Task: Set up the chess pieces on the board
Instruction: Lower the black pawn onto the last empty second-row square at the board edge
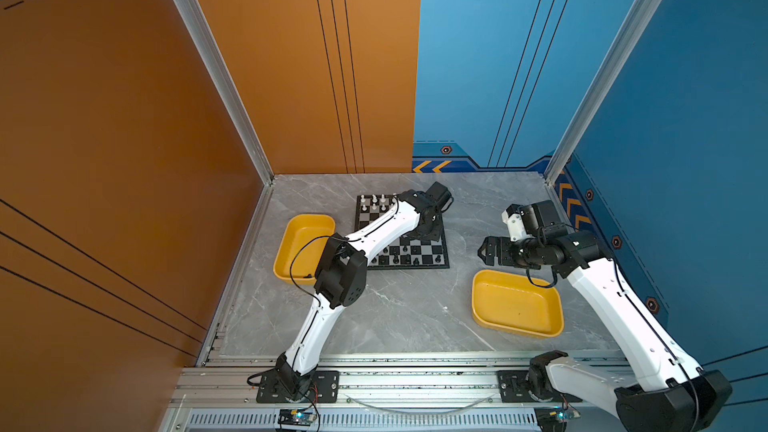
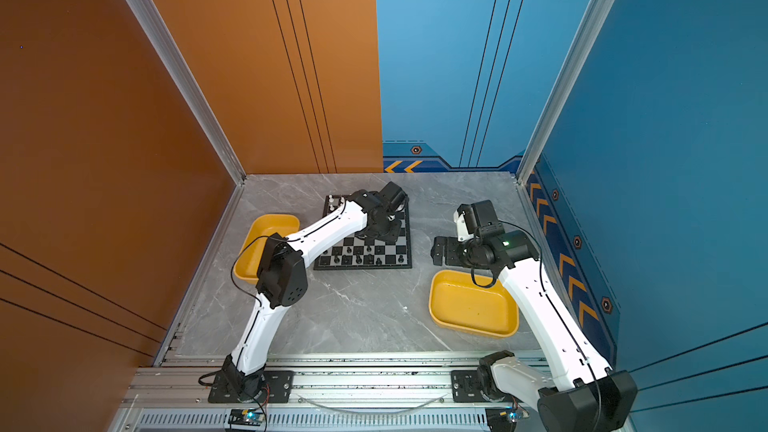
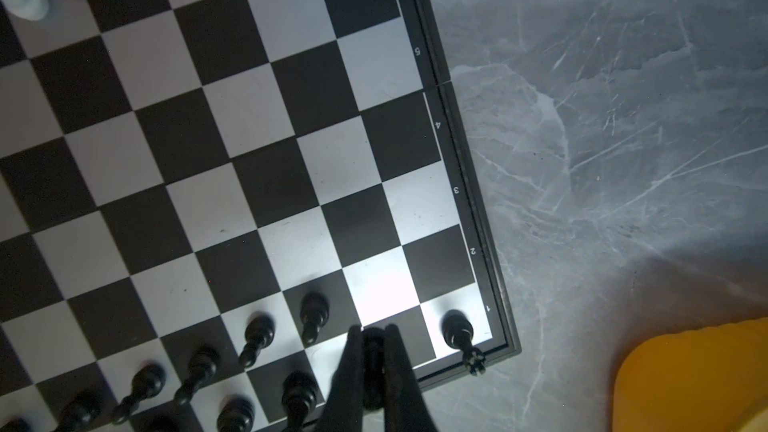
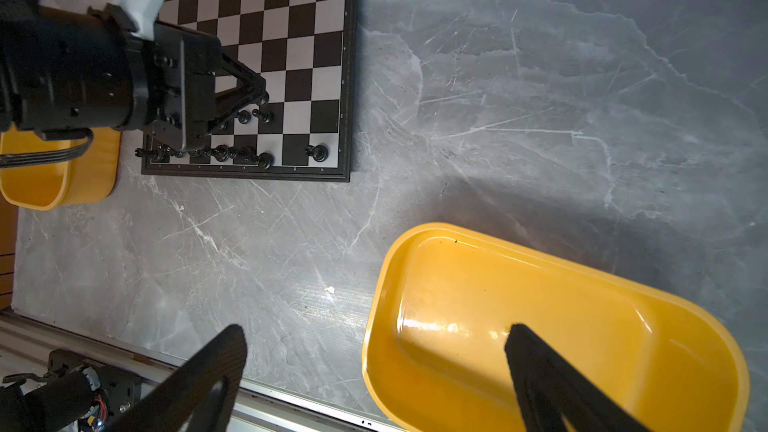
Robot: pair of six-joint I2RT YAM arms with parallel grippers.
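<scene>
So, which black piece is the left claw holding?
The black piece pinched in the left claw, near the corner piece; the other black pieces stand free.

place: a robot lab test cell, not a home or a shop.
frame: bare aluminium posts (image 1: 208, 56) and a slotted rail (image 1: 415, 384) boxed it in.
walls: printed orange panels (image 1: 291, 56) and blue panels (image 1: 478, 56) with chevron graphics (image 1: 432, 166) served as walls.
floor of the cell: a grey marble-look worktop (image 1: 407, 309).
machines: a left arm (image 1: 316, 326) and a right arm (image 1: 623, 317) were bolted to the rail, cables exposed.

Top cams high, facing down; wrist cams near; all share board (image 1: 426, 249).
</scene>
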